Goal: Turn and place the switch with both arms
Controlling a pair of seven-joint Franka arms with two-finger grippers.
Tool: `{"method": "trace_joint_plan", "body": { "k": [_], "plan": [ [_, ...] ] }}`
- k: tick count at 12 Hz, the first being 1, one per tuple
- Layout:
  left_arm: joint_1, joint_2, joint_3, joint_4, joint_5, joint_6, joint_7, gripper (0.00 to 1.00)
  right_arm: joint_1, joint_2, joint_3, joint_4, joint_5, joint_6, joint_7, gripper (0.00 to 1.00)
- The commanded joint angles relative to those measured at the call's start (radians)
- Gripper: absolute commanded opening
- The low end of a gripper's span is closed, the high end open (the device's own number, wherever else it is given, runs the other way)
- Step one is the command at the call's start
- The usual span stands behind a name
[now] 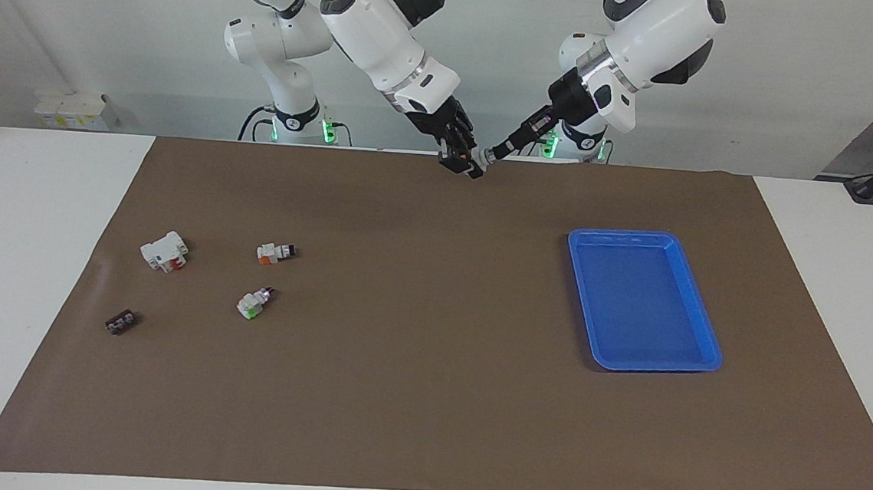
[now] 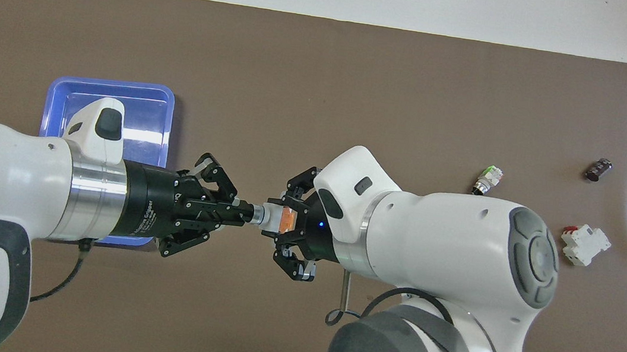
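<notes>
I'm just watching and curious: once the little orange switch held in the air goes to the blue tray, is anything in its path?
Nothing visible blocks it. The switch is held in mid-air between the right gripper and the left gripper, which is closed on its knob end. The brown mat between them and the blue tray is bare, and the tray looks empty.
</notes>
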Motion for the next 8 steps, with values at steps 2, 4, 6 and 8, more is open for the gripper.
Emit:
{"method": "trace_joint_plan", "body": {
  "k": [2, 4, 6, 8],
  "plan": [
    [-0.017, -0.003, 0.009, -0.007, -0.018, 0.022, 0.063, 0.00, -0.004, 0.003, 0.006, 0.009, 0.011, 0.004, 0.015, 0.00],
    [-0.024, -0.003, 0.009, -0.007, -0.018, 0.026, 0.071, 0.00, -0.004, 0.003, 0.006, 0.009, 0.011, 0.002, 0.015, 0.00],
    [-0.024, -0.003, 0.010, -0.007, -0.015, 0.025, 0.132, 0.00, -0.004, 0.003, 0.006, 0.009, 0.011, 0.002, 0.015, 0.00],
    [-0.024, -0.005, 0.010, -0.007, -0.015, 0.008, 0.204, 0.00, -0.004, 0.003, 0.006, 0.009, 0.011, 0.002, 0.015, 0.00]
  ]
}}
